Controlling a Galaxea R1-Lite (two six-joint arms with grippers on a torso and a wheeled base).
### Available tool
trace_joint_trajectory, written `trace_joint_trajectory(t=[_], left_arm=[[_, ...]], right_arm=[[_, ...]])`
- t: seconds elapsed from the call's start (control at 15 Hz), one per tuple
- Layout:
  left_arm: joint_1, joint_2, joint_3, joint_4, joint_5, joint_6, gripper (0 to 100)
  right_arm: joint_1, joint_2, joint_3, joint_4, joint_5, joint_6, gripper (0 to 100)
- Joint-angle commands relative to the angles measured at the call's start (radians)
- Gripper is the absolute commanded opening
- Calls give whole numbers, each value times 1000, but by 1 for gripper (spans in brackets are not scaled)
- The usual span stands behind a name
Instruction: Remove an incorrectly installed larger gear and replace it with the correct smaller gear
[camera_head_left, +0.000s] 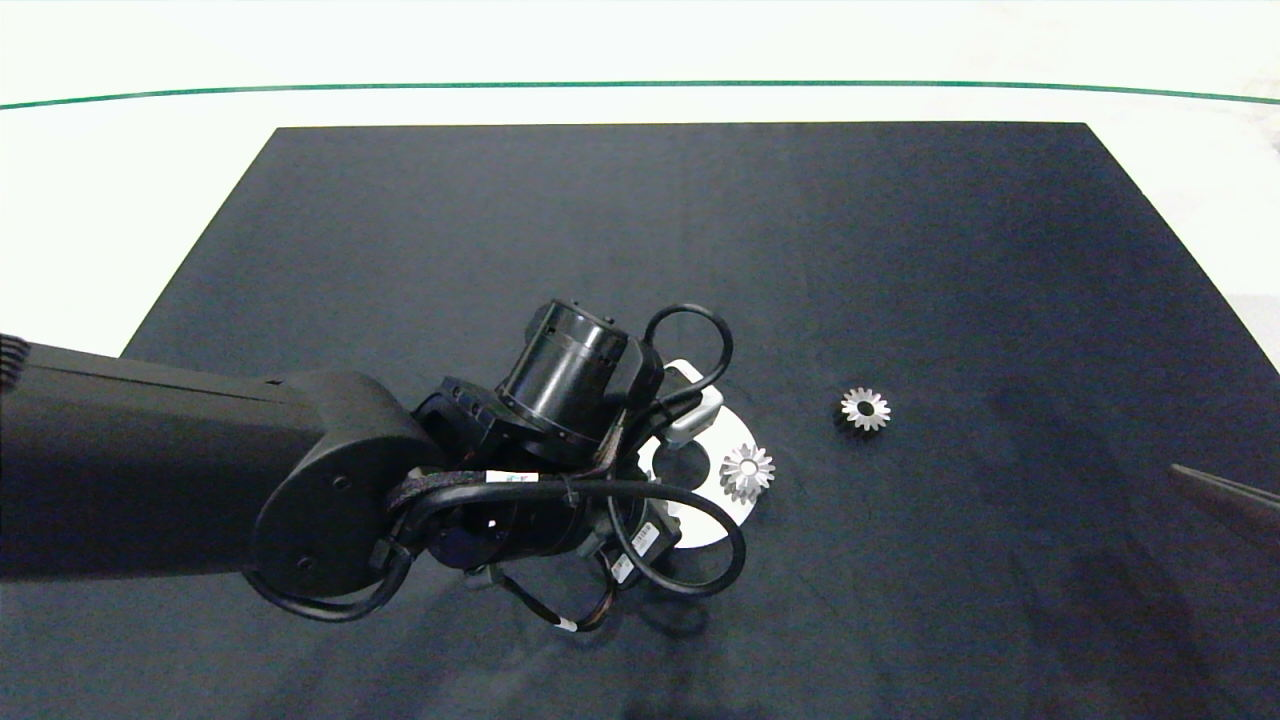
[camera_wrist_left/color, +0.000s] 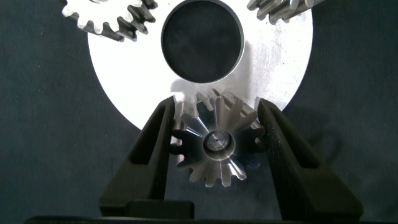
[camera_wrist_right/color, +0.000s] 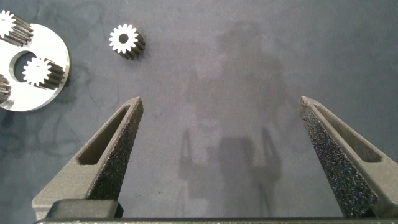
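On the white counter (camera_head_left: 100, 200) lies a dark mat (camera_head_left: 900, 250). From above, the left arm (camera_head_left: 150, 470) hides most of a round silver plate (camera_wrist_left/color: 273, 68) carrying toothed gears, two of them cut off in the left wrist view. At the plate's rim the left pincer (camera_wrist_left/color: 214, 106) pinches the larger gear (camera_wrist_left/color: 214, 146), star-toothed with a pale pin at its centre. The right pincer (camera_wrist_right/color: 221, 102) hangs spread wide over bare mat. The smaller gear (camera_head_left: 865, 409), short-toothed, lies alone on the mat near the plate.
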Motion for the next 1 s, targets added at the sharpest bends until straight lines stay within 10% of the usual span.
trace_joint_trajectory(t=[0.07,0.87,0.93,1.0], left_arm=[[-2,-8,-10,2,1,0,4],[-18,-69,-29,58,3,-12,4],[-22,-71,-29,59,3,-16,100],[-22,-71,-30,65,3,-19,100]], right_arm=[[0,0,0,-1,1,0,100],[0,-6,0,-1,0,0,100],[0,-6,0,-1,-2,0,100],[0,-6,0,-1,-2,-1,100]])
